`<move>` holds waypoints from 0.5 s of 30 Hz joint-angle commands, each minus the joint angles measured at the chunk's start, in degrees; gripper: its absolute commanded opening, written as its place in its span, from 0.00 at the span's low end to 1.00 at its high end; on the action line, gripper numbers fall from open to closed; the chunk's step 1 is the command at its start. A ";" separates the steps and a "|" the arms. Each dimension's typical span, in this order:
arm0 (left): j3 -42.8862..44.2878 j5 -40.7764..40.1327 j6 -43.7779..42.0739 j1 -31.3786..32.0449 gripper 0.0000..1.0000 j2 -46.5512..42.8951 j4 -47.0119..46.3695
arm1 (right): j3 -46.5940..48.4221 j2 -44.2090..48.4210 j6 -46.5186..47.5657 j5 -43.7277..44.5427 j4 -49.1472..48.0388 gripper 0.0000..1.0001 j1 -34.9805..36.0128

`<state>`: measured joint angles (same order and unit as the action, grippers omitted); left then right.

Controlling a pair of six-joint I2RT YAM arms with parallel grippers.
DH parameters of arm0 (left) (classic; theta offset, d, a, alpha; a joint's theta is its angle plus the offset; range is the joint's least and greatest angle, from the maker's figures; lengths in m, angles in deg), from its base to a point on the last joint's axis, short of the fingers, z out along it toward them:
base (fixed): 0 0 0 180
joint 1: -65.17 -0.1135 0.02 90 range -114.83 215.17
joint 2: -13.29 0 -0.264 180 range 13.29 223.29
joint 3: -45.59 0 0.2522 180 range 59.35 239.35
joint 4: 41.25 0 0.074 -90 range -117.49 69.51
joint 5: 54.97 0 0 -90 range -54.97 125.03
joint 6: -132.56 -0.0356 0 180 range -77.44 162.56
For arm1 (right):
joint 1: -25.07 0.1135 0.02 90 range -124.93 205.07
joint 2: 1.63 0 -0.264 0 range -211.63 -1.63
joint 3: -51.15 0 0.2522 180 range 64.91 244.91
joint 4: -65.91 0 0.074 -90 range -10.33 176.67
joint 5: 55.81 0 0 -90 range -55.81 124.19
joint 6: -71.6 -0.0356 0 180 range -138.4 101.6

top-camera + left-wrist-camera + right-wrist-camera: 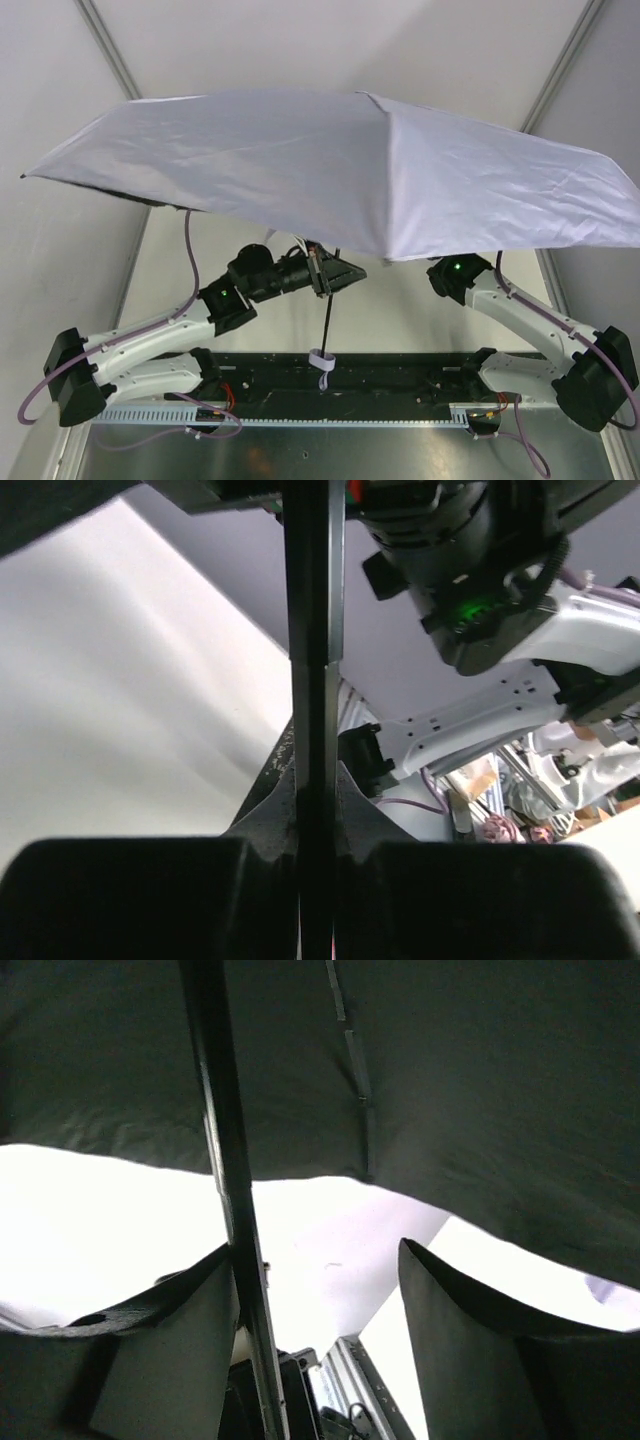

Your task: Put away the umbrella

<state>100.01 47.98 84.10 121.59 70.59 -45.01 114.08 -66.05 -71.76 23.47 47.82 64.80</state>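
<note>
Both reach up under the open umbrella: left gripper clamps its black shaft, right gripper gapes around it

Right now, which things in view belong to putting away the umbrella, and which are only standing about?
Job: open umbrella; its black shaft, clamped in the left pincer; right pincer, open by the shaft.
Not the job: white slotted cable rail; purple cables.
</note>
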 commanded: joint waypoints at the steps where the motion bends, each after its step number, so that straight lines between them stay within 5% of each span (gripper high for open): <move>1: 0.00 6.14 -0.02 -0.15 0.00 -1.60 -11.88 | 0.23 -0.70 0.45 -5.52 -11.42 0.63 -0.55; 4: -0.01 7.90 0.28 -0.42 0.00 -1.45 -12.84 | 0.38 -1.88 0.85 -8.31 -16.38 0.49 -0.83; 8: 0.41 11.24 -0.51 -0.85 0.00 -1.39 -13.05 | 0.64 -2.11 1.07 -9.97 -18.48 0.09 -1.92; 11: 0.12 11.76 -0.44 -1.17 0.00 -1.00 -12.89 | 1.31 -0.29 3.07 -8.91 -15.38 0.01 -1.78; 12: -0.06 11.36 -0.29 -1.42 0.06 -0.98 -12.41 | 1.78 0.56 4.44 -7.49 -12.90 0.01 -1.06; 15: -0.40 6.96 -0.86 -1.82 0.48 -1.18 -7.99 | 4.30 3.51 11.50 3.58 -0.68 0.00 2.80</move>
<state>99.34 56.33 85.23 120.28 70.66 -49.71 114.19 -66.62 -70.52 16.15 36.19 64.52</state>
